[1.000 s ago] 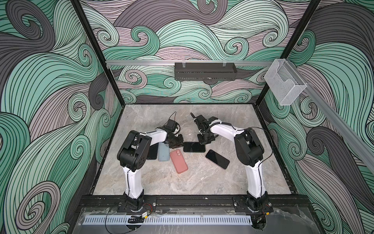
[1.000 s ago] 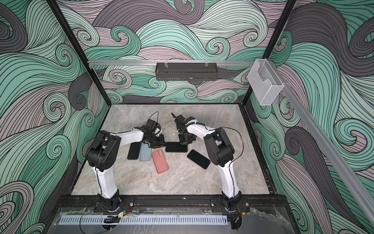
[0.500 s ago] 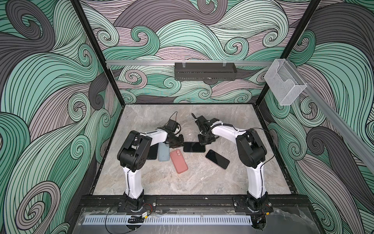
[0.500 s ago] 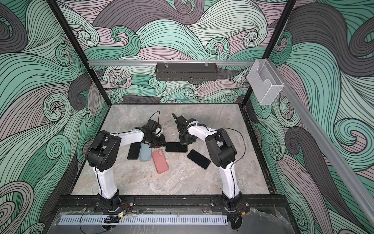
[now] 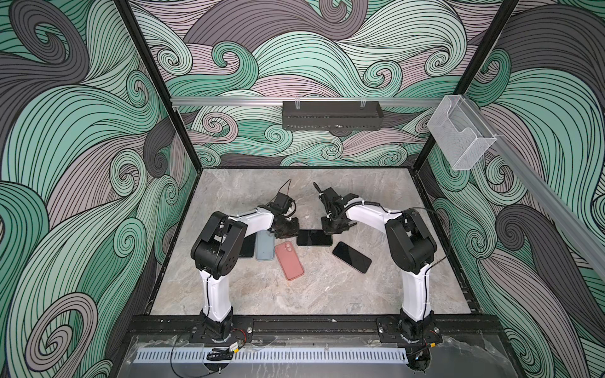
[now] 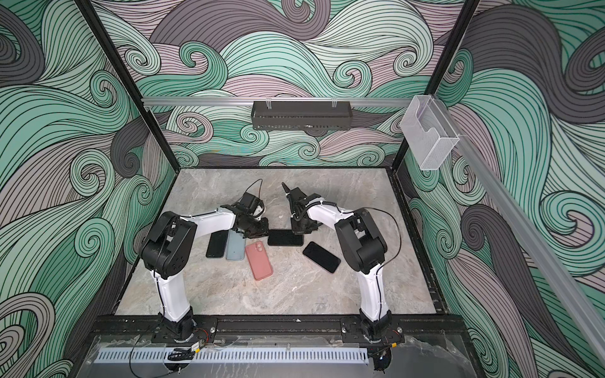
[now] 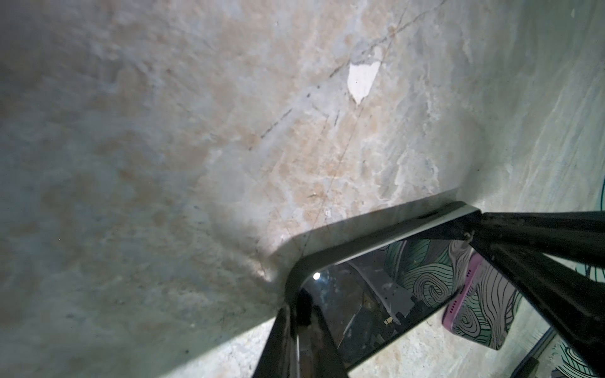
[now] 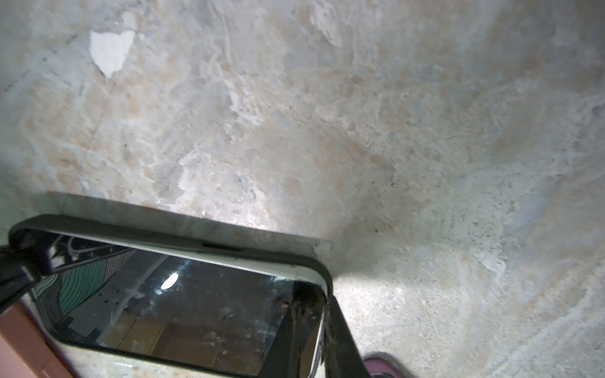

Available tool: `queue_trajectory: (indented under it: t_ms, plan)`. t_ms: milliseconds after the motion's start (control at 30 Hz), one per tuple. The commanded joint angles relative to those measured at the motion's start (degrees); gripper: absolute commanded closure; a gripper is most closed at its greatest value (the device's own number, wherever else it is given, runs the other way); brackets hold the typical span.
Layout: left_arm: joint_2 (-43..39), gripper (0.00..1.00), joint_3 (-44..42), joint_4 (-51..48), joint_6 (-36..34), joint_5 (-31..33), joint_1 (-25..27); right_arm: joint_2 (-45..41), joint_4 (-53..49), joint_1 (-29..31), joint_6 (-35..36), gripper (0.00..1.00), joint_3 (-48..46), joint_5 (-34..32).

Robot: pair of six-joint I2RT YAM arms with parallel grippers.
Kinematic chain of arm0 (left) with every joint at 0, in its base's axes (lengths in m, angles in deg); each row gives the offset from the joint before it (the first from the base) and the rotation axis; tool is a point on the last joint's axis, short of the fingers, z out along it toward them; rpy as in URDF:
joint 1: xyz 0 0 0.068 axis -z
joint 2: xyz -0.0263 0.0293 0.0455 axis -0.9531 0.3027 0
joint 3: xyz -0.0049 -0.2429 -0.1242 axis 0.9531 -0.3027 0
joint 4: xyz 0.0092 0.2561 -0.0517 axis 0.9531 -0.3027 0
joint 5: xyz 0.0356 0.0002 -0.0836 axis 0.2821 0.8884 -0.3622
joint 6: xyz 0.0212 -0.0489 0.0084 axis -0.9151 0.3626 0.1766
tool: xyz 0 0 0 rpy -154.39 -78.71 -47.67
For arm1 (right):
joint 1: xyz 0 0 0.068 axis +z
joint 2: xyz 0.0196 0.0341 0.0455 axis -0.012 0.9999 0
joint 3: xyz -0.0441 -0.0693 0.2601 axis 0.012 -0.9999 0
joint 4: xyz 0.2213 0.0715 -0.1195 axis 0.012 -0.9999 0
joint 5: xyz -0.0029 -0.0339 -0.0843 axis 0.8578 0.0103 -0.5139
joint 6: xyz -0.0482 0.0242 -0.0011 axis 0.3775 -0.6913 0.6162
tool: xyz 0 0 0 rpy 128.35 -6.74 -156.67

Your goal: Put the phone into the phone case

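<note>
**Colleague:** Where is the phone now?

**Me:** The phone (image 5: 314,237) lies flat on the table (image 5: 327,294), screen up, exactly between my two pincers. The left pincer (image 5: 292,230) is at one short end, and the right pincer (image 5: 328,229) is at the opposite end.

**Colleague:** Are they grasping it?

**Me:** Both have the jaws drawn almost together, with the tips low at the phone's ends. Whether they pinch the edge or only press on it, I cannot tell.

**Colleague:** Why one at each end?

**Me:** I think it is so the phone cannot slide away while it is pushed down. In the right wrist view a dark rim goes around it, which I believe is the phone case (image 8: 98,229). A pale strip of the phone's side shows inside this rim, so I judge it is not seated completely.

**Colleague:** And the pink case?

**Me:** The pink case (image 5: 289,261) rests just beside the left pincer, on the side toward the arm bases. Neither pincer touches it.
</note>
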Motion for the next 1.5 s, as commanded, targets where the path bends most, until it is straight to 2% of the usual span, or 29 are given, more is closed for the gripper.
queue_trajectory:
  t_ms: [0, 567, 800, 900, 1067, 1233, 1333, 1467]
  plan:
    - [3.4, 0.86, -2.1, -4.0, -1.0, 5.5, 1.4, 20.8, 4.3, 0.6, -1.8, 0.84, -11.3, 1.0]
    - [0.9, 0.87, -2.0, -4.9, -0.4, 6.7, 1.4, 23.4, 3.4, -0.8, -4.3, 0.88, -12.8, -6.5]
    - [1.0, 0.87, -1.3, -5.2, -0.5, 6.6, 1.5, 20.8, 2.8, -0.8, -4.2, 0.89, -14.2, -8.9]
    - [1.1, 0.87, -0.9, -5.6, -0.3, 6.6, 1.4, 16.9, 2.9, -0.3, -3.1, 0.88, -14.4, -8.6]
    - [0.4, 0.87, -1.1, -6.2, 0.6, 7.4, 1.3, 5.3, 4.2, -0.1, -1.6, 0.88, -15.2, -7.3]
    - [-1.3, 0.86, -1.4, -6.4, 2.1, 8.6, 1.1, -5.0, 2.7, -0.2, 2.8, 0.81, -11.4, -4.5]
    - [-2.5, 0.83, -1.0, -7.0, 2.2, 8.7, 0.9, -9.8, 1.1, -0.1, 5.4, 0.75, -8.8, -2.1]
    - [-4.5, 0.73, -0.5, -7.0, 1.9, 8.4, 0.8, -14.6, -1.4, -0.1, 7.5, 0.7, -6.8, -0.1]
